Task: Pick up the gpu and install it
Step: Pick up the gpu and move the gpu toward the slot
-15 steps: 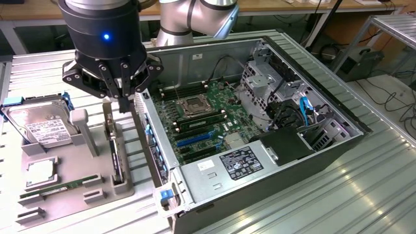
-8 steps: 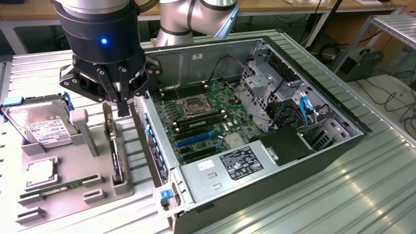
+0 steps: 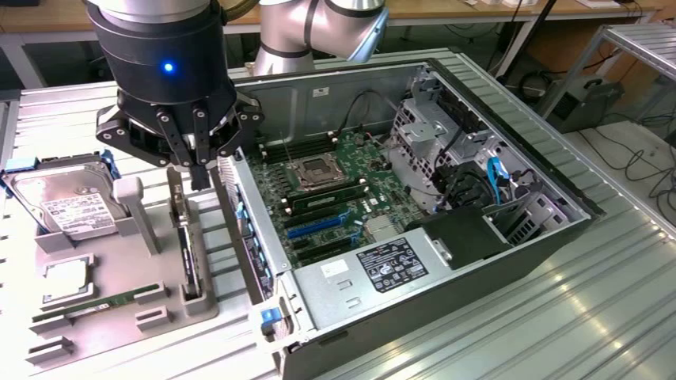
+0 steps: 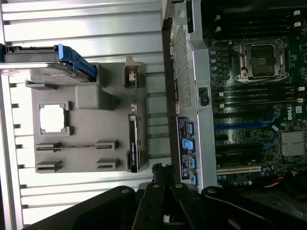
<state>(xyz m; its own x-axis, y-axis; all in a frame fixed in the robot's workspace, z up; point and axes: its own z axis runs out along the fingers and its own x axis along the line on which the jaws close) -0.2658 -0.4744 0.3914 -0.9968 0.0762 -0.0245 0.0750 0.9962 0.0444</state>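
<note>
Hovering above the grey tray (image 3: 127,273), the gripper (image 3: 201,178) has its fingers drawn together into a narrow tip and holds nothing. The gpu (image 3: 188,245) stands on its long edge in a slot of that tray, just below the tip and apart from it. Its dark end is the part nearest the gripper. In the wrist view the gpu (image 4: 134,143) runs along the side of the tray (image 4: 86,127) next to the open computer case (image 4: 194,72), with the gripper (image 4: 160,168) near its dark end. A hard drive (image 3: 69,202) sits on the tray, towards the exterior view's left.
</note>
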